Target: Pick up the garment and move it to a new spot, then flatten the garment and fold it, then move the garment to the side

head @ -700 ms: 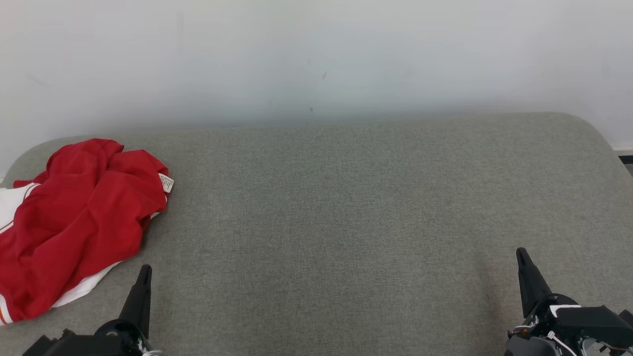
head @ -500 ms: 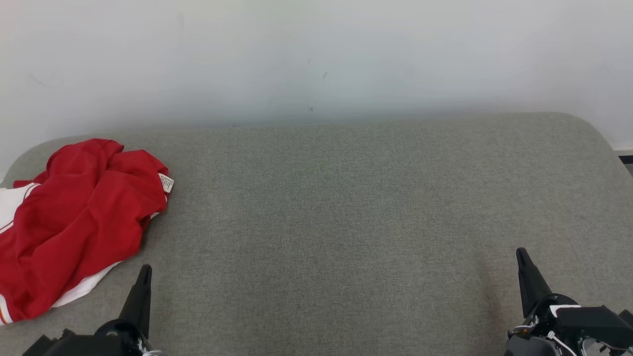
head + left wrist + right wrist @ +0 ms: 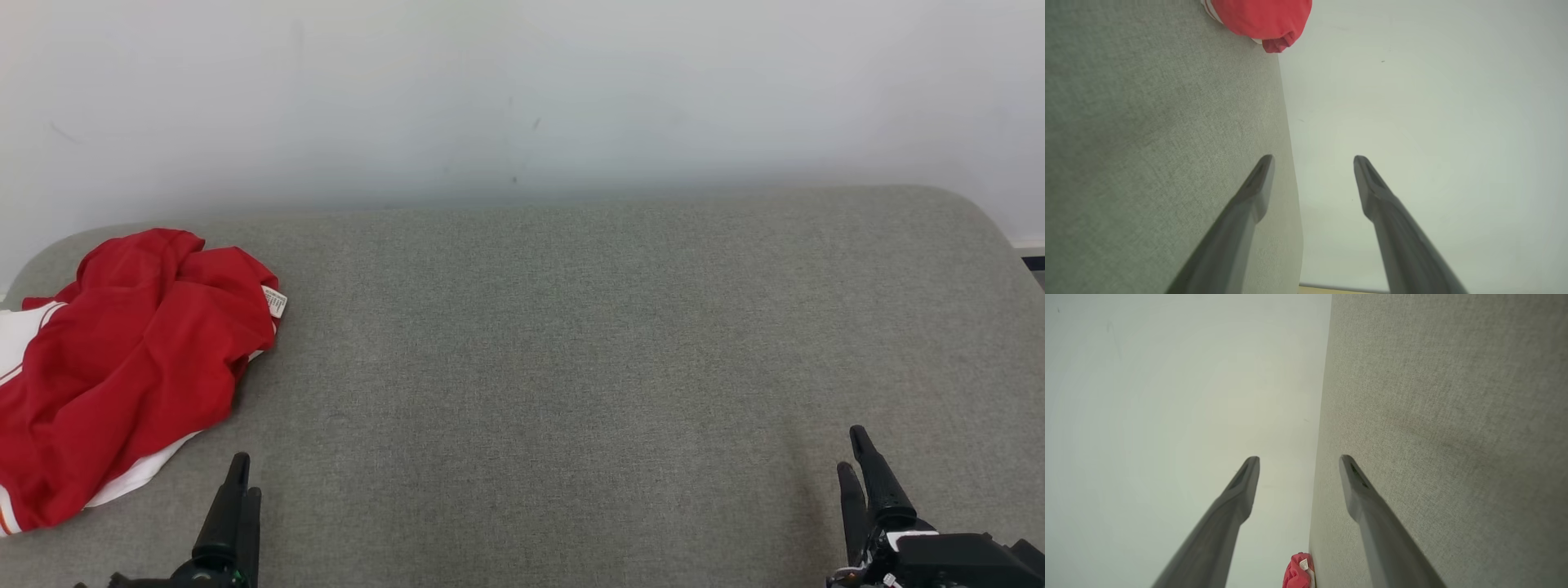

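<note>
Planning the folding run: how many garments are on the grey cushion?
1. A crumpled red-and-white garment lies at the far left end of the cushion, partly cut off by the head view's edge; a second piece hidden within the heap can't be ruled out.
</note>
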